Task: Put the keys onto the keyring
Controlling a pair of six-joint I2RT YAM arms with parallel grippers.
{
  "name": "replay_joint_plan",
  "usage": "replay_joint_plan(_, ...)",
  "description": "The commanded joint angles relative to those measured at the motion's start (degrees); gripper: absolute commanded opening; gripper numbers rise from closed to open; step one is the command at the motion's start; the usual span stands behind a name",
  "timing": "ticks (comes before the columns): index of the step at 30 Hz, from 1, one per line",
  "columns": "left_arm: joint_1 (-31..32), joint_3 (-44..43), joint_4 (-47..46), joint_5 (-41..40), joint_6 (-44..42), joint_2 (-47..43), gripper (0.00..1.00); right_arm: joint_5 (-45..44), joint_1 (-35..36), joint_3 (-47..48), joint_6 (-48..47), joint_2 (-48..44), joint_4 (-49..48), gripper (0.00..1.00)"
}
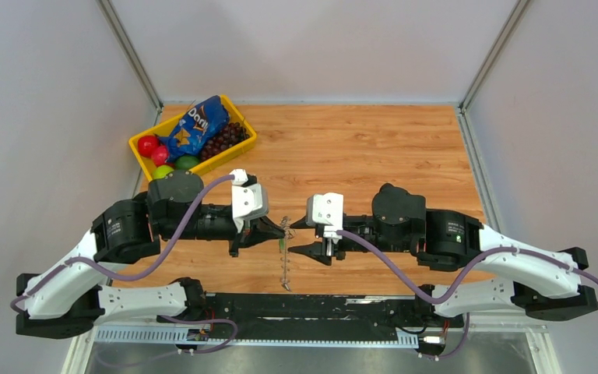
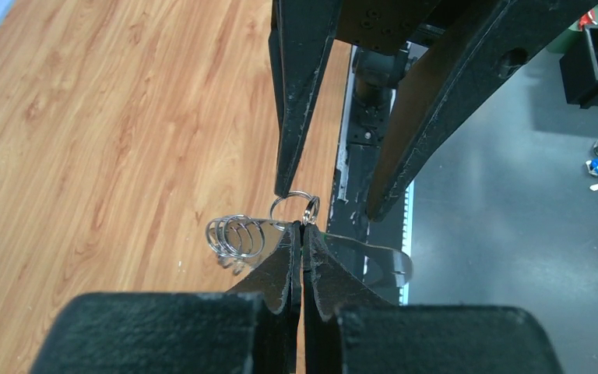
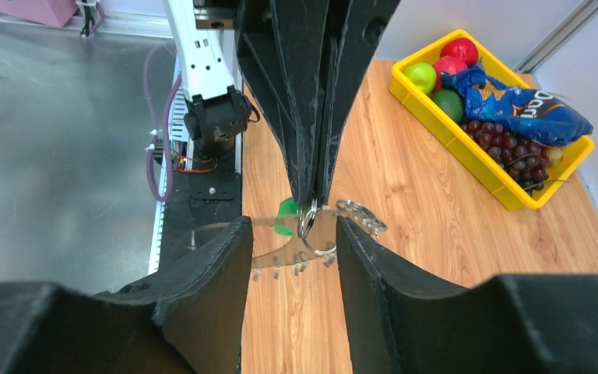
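Note:
My left gripper (image 1: 277, 231) is shut on the keyring (image 1: 284, 269), a thin silvery hoop held up in the air between the two arms. In the left wrist view the shut jaws (image 2: 302, 227) pinch the hoop beside several small split rings (image 2: 233, 234). The keys' green tag (image 3: 286, 212) shows right at those fingertips; the dark keys themselves I cannot make out. My right gripper (image 1: 296, 238) faces the left one, open. Its fingers (image 3: 210, 288) stand on either side of the keyring's jagged fringe (image 3: 304, 261) without touching it.
A yellow bin (image 1: 243, 146) at the back left of the wooden table holds a blue chip bag (image 1: 196, 126), grapes and round fruit. A black rail (image 1: 311, 308) runs along the near edge, with grey metal floor beyond it.

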State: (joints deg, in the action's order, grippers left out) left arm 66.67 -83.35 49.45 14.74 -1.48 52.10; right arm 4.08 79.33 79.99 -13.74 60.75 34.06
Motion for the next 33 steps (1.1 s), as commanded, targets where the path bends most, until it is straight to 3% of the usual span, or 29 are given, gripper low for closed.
replay_joint_plan(1, -0.06, -2.86, 0.05, 1.49, -1.77, 0.48, 0.0, 1.79, 0.26, 3.79, -2.48, 0.6, -0.25, 0.46)
replay_joint_plan(7, -0.05, -3.38, 0.63, 2.4, -2.23, 0.73, 0.0, 1.81, 0.21, 4.55, -2.54, 1.87, -0.38, 0.37)
replay_joint_plan(33, -0.05, -4.28, 1.52, 3.08, -2.53, 0.97, 0.0, 0.88, 0.22, 3.78, -2.26, 2.33, 0.49, 0.21)
